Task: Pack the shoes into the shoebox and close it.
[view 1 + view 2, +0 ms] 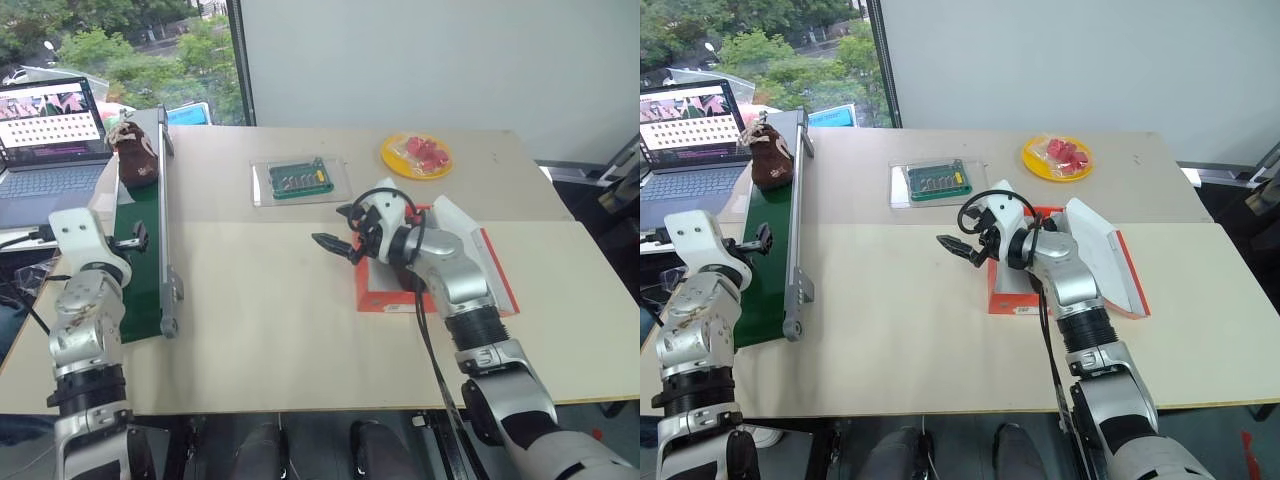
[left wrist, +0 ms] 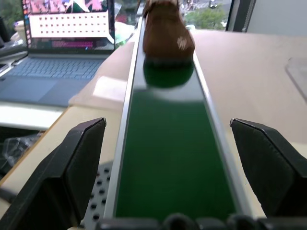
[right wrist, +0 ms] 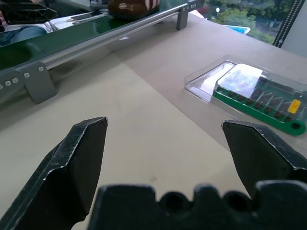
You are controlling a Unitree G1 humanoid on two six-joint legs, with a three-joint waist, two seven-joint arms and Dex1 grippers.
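One dark brown shoe (image 1: 135, 155) with white markings sits at the far end of a green conveyor belt (image 1: 140, 265) on the left; it also shows in the left wrist view (image 2: 167, 31). My left gripper (image 1: 135, 238) is open, level over the belt's near half, well short of the shoe. The orange-red shoebox (image 1: 385, 298) lies open right of centre, its white-lined lid (image 1: 470, 250) tilted to the right. My right forearm crosses over the box and hides its inside. My right gripper (image 1: 335, 245) stands open and empty above bare table just left of the box.
A clear tray with a green case of small tools lies beyond the right gripper. A yellow plate with red pieces (image 1: 416, 155) is at the back right. An open laptop (image 1: 50, 130) stands left of the belt. A metal rail (image 1: 165, 220) runs along the belt's right side.
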